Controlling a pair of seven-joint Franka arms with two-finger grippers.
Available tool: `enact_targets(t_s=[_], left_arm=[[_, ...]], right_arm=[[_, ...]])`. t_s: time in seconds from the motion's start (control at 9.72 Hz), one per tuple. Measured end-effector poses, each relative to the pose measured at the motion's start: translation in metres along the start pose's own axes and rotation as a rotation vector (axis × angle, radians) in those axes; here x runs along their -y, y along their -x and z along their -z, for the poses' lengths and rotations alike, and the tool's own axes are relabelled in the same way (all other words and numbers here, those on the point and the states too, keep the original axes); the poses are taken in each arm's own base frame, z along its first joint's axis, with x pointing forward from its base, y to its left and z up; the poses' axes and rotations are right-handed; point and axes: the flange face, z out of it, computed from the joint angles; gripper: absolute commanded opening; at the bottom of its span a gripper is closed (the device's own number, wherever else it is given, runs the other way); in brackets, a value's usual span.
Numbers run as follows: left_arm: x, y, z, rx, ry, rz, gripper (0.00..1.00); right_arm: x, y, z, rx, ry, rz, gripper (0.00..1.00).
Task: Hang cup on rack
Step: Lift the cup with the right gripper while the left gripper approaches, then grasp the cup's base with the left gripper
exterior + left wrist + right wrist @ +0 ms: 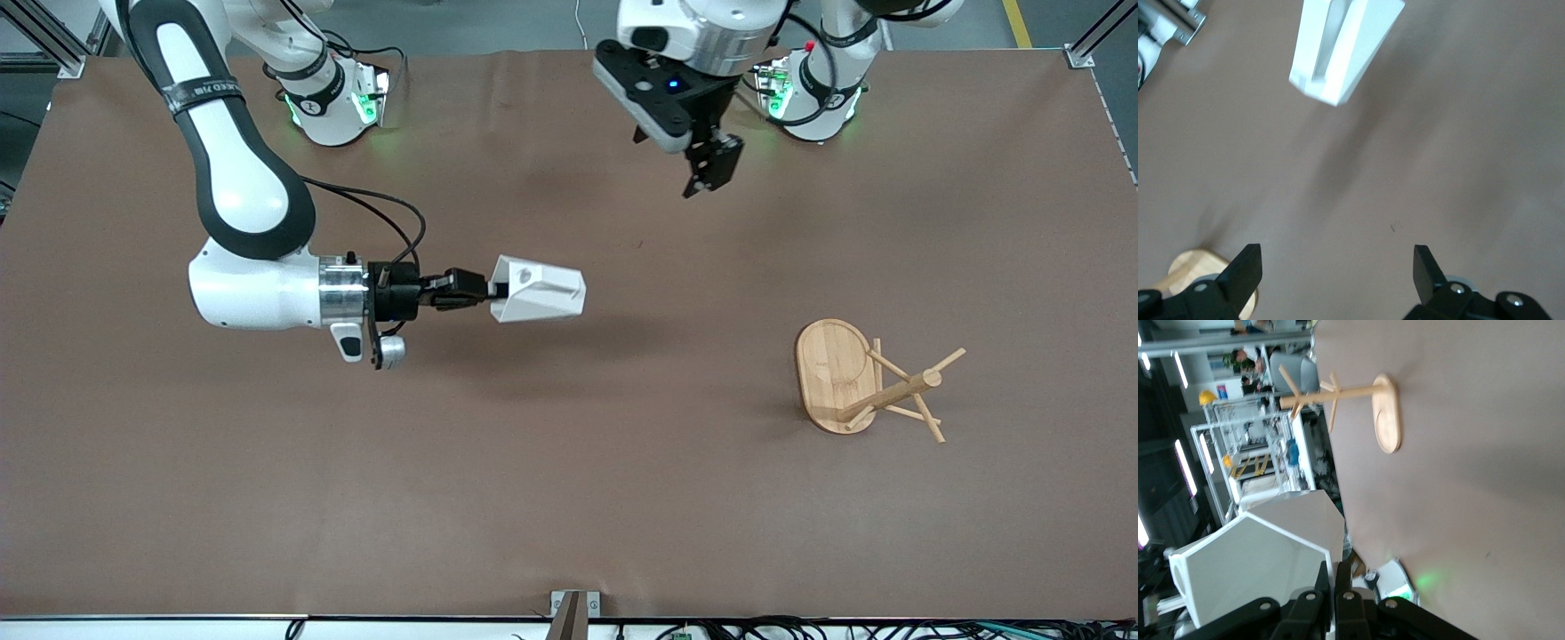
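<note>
The white faceted cup (pixel 538 289) is held on its side in the air over the middle of the table. My right gripper (pixel 489 289) is shut on a thin wall at its end. In the right wrist view the cup (pixel 1258 567) fills the space beside the closed right gripper (pixel 1338 577). The bamboo rack (pixel 889 387) stands upright on its oval base toward the left arm's end of the table, and it also shows in the right wrist view (pixel 1338 393). My left gripper (pixel 707 173) hangs open and empty over the table near its base. Its wrist view shows the cup (pixel 1338 47) past the left gripper (pixel 1338 267).
The brown table mat (pixel 569 498) is bare apart from the rack. The rack's base (pixel 1191 263) shows at the edge of the left wrist view. Both arm bases stand along the table edge farthest from the front camera.
</note>
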Motion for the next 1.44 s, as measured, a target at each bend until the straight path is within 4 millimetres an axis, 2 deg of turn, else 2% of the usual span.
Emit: enact_targets(t_s=[0.21,0.41,0.82,1.44], left_arm=[[-0.004,-0.017,-0.023,-0.028,0.009,-0.129,1.0],[0.0,-0.025,-0.04,-0.035,0.016,-0.186,1.0],[-0.017,-0.032,-0.049,-0.04,0.063,-0.22,1.0],[-0.009,-0.036,-0.06,-0.063,0.079,-0.29,1.0]], right_arm=[[0.006,0.01,-0.009,0.091,-0.037,0.0,0.02],[0.008,0.017,-0.015,0.142,-0.052,0.002,0.02],[0.013,0.023,-0.028,0.176,-0.058,0.008,0.02],[0.014,0.024,-0.03,0.18,-0.059,0.009,0.02]])
